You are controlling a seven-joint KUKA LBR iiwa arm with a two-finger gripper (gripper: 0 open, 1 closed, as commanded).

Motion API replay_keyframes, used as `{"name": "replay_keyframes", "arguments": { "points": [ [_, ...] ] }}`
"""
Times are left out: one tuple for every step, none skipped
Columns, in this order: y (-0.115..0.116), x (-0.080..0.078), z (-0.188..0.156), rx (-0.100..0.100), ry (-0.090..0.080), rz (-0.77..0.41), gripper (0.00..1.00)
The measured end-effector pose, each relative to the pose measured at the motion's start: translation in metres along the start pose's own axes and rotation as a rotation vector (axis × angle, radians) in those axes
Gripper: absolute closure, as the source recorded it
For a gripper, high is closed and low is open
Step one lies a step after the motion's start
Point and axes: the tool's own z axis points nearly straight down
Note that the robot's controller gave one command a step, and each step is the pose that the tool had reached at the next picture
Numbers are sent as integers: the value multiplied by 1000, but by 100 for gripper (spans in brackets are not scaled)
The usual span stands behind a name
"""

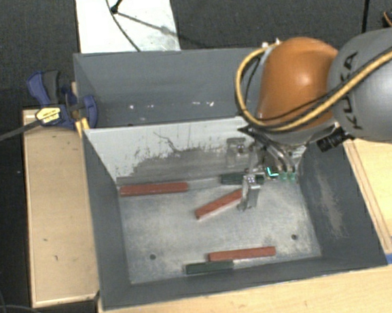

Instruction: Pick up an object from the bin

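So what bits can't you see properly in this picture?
- Camera view: the tilted red-brown bar has its right end under the claw; whether they touch is unclear.
- Camera view: part of the dark green bar is hidden behind the claw.
- Camera view: the far right corner of the bin is blocked by the arm's orange cover.

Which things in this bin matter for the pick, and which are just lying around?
Likely in play: gripper; tilted red-brown bar mid-bin, beside it.
Lying about: left red-brown bar; front red-brown bar; front dark green bar; back dark green bar.
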Motion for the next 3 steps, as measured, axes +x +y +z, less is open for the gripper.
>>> {"name": "replay_keyframes", "arguments": {
  "points": [
    [8, 3, 111, 0, 1, 63, 0],
    [-1, -20, 135, 0, -10, 9, 0],
    [-1, -20, 134, -1, -10, 12, 100]
  ]
}}
